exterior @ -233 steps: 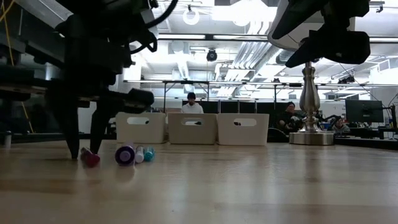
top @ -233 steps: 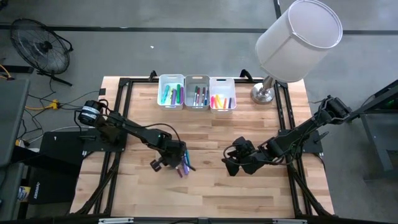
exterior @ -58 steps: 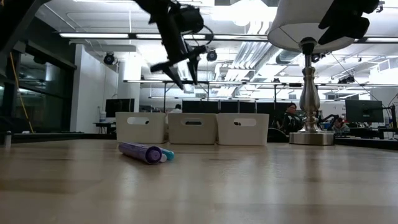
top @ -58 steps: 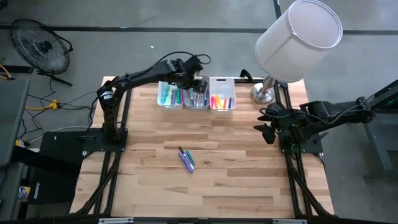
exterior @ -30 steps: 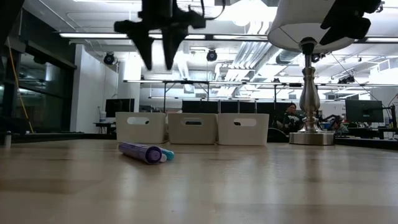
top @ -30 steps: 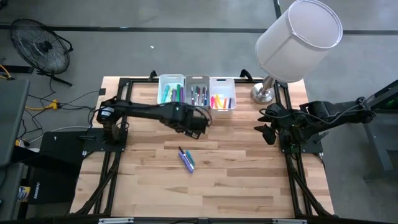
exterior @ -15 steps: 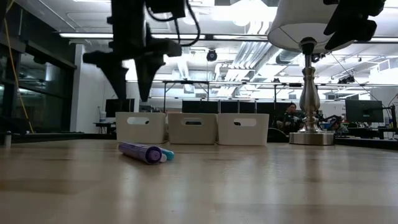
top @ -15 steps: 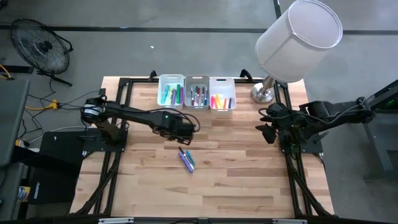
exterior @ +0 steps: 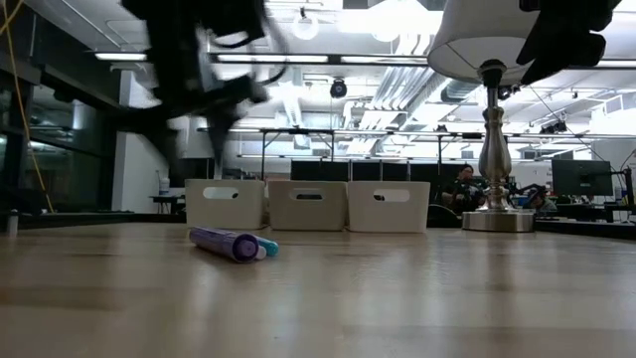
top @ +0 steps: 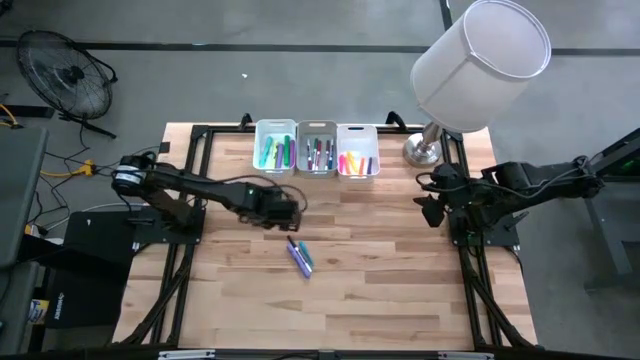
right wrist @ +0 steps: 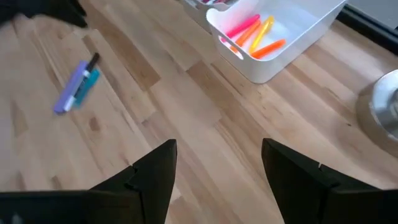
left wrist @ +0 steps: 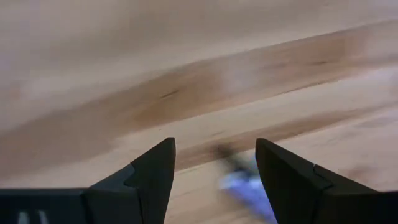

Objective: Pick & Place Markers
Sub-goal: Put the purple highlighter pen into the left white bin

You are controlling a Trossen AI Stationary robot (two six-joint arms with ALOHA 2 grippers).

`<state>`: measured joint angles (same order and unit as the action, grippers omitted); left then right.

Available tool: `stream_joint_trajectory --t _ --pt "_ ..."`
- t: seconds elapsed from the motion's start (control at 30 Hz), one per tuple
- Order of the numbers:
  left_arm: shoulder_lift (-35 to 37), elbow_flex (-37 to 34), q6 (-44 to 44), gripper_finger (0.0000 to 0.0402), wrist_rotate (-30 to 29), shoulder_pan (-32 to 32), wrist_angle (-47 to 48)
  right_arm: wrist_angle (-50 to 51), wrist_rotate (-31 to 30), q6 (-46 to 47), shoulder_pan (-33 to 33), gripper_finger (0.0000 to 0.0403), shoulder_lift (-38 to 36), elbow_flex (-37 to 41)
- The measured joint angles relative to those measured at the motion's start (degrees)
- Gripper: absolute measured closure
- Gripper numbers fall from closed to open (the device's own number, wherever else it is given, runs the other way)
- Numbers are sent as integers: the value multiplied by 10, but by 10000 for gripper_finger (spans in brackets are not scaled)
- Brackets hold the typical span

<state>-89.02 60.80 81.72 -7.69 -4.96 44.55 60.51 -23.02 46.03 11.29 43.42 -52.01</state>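
Note:
Three loose markers, one purple (top: 299, 257), one white with a black cap and one teal (top: 307, 263), lie side by side on the wooden table near its middle. They also show in the low view as markers (exterior: 231, 243) and in the right wrist view as markers (right wrist: 77, 87). My left gripper (top: 283, 212) hangs open above the table, just far-left of them. Its wrist view shows the left gripper (left wrist: 214, 146) with the blurred purple marker (left wrist: 244, 186) beyond its fingers. My right gripper (top: 428, 207) waits open at the right edge, and nothing lies between its fingers (right wrist: 219, 146).
Three white bins stand in a row at the far edge. The left bin (top: 276, 148) holds green and teal markers, the middle bin (top: 317, 150) holds dark and red ones, and the right bin (top: 358, 152) holds pink, orange and yellow ones. A lamp (top: 430, 148) stands at the far right.
My left gripper has moved from in front of the bins toward the table's left and near edges, coming down toward the loose markers. It has stayed open. The markers have not moved.

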Motion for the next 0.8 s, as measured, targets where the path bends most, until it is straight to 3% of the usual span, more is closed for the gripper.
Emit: stream_joint_trajectory --t 0.13,0.27,0.43,0.8 --pt "4 -3 80 186 -15 -36 -55 19 7 -44 0 179 -4 0" --pt "2 -1 218 186 -60 -82 -90 43 26 -99 0 179 -12 0" --pt "-20 23 332 186 -78 -128 -71 74 39 -130 0 179 -23 0" --pt "-85 120 411 186 -37 -138 -8 81 48 -180 0 179 -42 0"
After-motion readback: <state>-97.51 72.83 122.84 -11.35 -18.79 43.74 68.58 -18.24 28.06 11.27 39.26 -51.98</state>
